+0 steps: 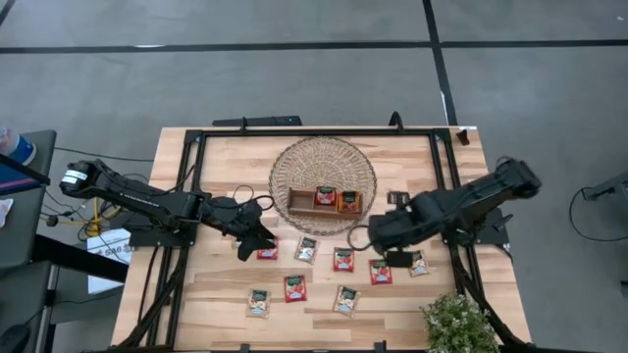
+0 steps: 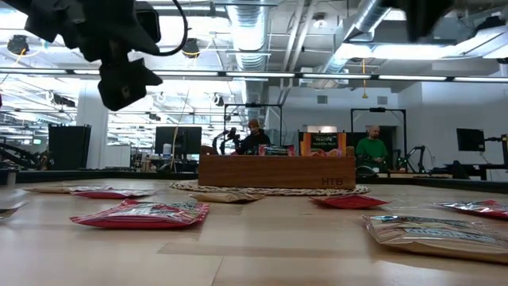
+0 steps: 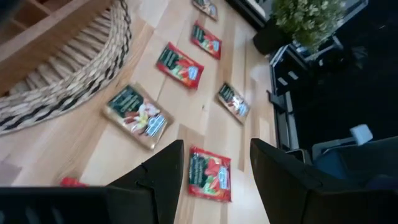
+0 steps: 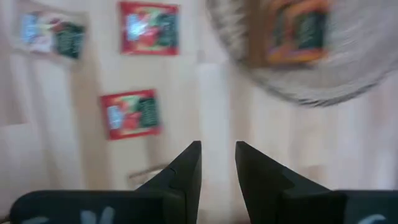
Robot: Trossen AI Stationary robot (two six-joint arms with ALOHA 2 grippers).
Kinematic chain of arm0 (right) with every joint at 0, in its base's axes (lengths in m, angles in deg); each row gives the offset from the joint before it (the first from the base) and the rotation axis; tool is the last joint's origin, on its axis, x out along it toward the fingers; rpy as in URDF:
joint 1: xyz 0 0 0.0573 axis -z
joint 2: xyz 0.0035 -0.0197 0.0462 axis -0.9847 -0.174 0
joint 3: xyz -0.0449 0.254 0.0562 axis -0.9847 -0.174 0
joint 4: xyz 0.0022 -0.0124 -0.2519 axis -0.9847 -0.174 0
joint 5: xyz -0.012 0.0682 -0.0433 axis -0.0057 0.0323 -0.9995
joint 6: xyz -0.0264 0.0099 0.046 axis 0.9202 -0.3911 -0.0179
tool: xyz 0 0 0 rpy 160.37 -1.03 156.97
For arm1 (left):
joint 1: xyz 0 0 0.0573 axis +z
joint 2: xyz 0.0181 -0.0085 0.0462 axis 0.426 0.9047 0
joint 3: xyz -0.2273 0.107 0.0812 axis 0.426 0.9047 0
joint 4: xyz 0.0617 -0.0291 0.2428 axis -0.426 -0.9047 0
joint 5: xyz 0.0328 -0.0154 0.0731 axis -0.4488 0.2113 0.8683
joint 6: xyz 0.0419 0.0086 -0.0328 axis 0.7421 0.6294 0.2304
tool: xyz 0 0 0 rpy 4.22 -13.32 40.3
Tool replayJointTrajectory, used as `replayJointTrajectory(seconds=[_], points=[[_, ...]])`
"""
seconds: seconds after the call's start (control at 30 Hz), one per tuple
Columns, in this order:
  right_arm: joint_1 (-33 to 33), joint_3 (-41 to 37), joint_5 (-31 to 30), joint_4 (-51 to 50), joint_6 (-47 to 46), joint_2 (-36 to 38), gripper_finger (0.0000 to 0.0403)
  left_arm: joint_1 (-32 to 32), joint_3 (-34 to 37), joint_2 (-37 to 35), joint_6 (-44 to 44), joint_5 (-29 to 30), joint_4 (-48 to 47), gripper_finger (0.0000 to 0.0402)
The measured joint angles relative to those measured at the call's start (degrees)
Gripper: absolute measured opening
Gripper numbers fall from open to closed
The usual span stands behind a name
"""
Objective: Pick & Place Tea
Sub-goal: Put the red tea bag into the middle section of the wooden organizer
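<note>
Several small flat tea sachets lie on the wooden table in front of the round wicker basket (image 1: 324, 167), among them a red one (image 1: 267, 251), a pale one (image 1: 306, 248) and a red one (image 1: 342, 259). A brown wooden tray (image 1: 299, 204) stands in the basket with a red sachet (image 1: 325, 196) and an orange sachet (image 1: 348, 201) in it. My left gripper (image 1: 257, 235) hovers open left of the basket, and a red sachet (image 3: 209, 174) shows on the table beyond its fingers. My right gripper (image 1: 375, 235) hangs open above bare table (image 4: 217, 93) right of the basket's front, holding nothing.
A potted plant (image 1: 456, 324) stands at the near right corner. Black frame rails (image 1: 191, 176) run along the table's left, right and far sides. More sachets (image 1: 294, 287) lie toward the near edge. People sit at desks (image 2: 254, 139) in the room beyond the table.
</note>
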Motion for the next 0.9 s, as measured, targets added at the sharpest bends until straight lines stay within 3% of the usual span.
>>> replayJointTrajectory(seconds=[0.17, 0.53, 0.9], points=[[-2.93, -13.79, 7.94, 15.48, -2.07, 6.66, 0.0091, 0.01, -0.07, 0.02, -1.01, 1.07, 0.88, 0.0177], [-5.89, -29.75, 8.75, 30.13, 1.34, 7.37, 0.0099, 0.02, -0.07, 0.02, -4.32, 3.86, 0.78, 0.0177], [-5.43, -34.27, 8.64, 37.1, 3.01, 7.39, 0.0194, 0.02, -0.05, 0.02, -5.61, 4.3, 0.78, 0.0177]])
